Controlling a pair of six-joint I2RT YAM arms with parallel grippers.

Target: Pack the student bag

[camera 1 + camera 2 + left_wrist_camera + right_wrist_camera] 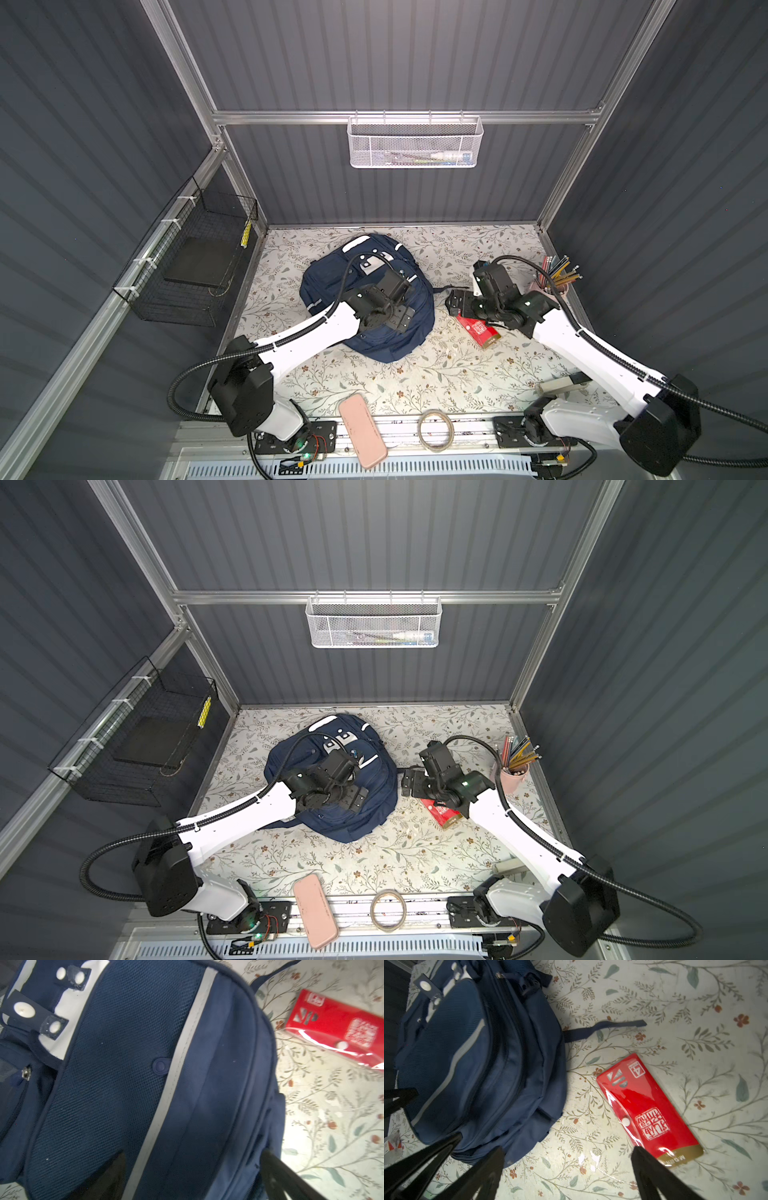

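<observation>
Left tool [195, 1154] gapes over student bag [124, 1064] on floral, grey-walled tabletop [332, 1105].

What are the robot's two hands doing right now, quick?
Left gripper: open, empty, above the student bag.
Right gripper: open, empty, by the red packet.

Both top views are sharp and evenly exposed. The floral table [415, 374] is the brightest area; the grey walls [83, 166] are dim. The wide lens tilts the frame rails [183, 62] outward toward the picture edges. Light falls from above: in the right wrist view the student bag [467, 1053] casts a soft shadow on the table beside it. Glare streaks cross the film of the red packet [650, 1105]. The fingers [652, 1172] of the right gripper [566, 1153] are out of focus.
</observation>
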